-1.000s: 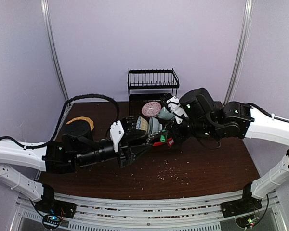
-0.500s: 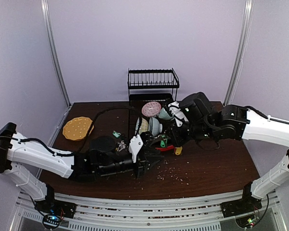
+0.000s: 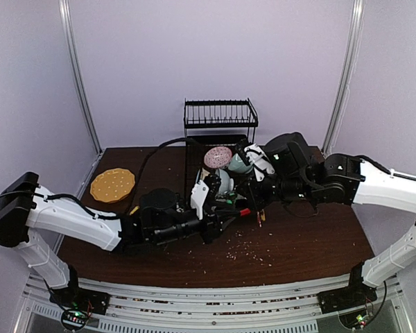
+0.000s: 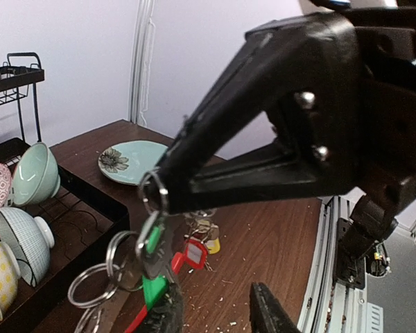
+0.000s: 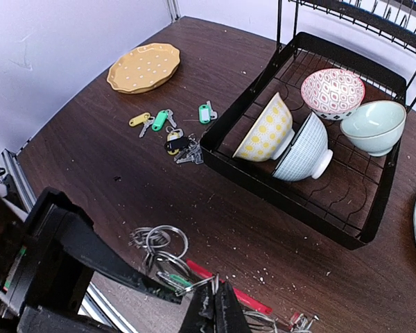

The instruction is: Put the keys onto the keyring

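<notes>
The keyring (image 5: 250,299), with its red sleeve and several split rings, hangs just above the table, also seen in the top view (image 3: 241,212). My right gripper (image 5: 215,288) is shut on one of its metal rings. A green-tagged key (image 4: 153,287) dangles from that ring against one finger of my left gripper (image 4: 218,318), whose jaws stand apart with bare table between them. Red-tagged (image 4: 195,253) and yellow-tagged (image 4: 212,244) keys hang behind. Loose keys lie near the rack: yellow (image 5: 139,119), green (image 5: 159,119), teal (image 5: 206,112).
A black dish rack (image 5: 374,208) holds several bowls (image 5: 269,128). A yellow plate (image 5: 144,67) lies at the back left and a teal plate (image 4: 128,159) beyond the rack. A small bunch of keys (image 5: 182,147) sits by the rack's corner. Crumbs dot the table.
My left arm has moved slightly under the keyring. Its jaws narrowed, then widened a little. The right arm has barely moved.
</notes>
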Available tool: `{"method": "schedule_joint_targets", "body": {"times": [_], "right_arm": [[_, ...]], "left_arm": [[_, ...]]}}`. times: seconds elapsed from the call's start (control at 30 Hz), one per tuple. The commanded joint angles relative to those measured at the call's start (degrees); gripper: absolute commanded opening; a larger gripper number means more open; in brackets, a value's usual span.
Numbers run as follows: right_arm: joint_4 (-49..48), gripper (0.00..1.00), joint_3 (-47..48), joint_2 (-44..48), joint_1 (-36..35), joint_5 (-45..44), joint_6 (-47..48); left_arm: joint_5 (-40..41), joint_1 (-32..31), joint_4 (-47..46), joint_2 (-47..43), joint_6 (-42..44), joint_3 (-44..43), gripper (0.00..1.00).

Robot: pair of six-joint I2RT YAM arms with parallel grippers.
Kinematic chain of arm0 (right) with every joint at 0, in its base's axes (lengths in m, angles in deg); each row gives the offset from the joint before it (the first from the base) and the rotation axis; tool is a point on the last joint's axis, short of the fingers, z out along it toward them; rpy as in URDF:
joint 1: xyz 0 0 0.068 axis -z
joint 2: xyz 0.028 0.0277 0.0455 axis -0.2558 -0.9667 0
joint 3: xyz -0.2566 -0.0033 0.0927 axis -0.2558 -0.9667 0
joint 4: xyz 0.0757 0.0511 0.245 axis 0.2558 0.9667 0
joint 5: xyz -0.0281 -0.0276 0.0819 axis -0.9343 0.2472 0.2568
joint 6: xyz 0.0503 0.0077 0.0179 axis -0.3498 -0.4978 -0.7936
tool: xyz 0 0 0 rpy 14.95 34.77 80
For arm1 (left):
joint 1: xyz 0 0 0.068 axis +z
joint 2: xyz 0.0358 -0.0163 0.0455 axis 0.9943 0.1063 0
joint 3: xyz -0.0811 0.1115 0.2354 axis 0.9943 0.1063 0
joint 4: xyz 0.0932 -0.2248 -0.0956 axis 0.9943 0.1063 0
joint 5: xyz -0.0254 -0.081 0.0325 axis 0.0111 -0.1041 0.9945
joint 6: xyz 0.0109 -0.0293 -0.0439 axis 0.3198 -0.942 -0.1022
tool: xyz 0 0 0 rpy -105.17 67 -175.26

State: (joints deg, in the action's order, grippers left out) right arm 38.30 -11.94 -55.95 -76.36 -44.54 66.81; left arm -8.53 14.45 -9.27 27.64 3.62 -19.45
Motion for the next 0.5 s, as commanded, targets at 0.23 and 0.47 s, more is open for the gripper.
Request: {"method": "schedule_joint_targets", "body": {"times": [0.23,0.47], "right_arm": [[-2.7,0.0,-0.3,2.5,-0.7,-0.1,0.9],[-2.7,0.0,-0.4,2.4,-0.6,0.0,1.2]], "left_arm": [[-0.6,1.9,-2.6,1.2,-2.7,1.3,0.37],[0.2,2.3,-1.7,0.4,-1.3,1.5,0.46]]}}
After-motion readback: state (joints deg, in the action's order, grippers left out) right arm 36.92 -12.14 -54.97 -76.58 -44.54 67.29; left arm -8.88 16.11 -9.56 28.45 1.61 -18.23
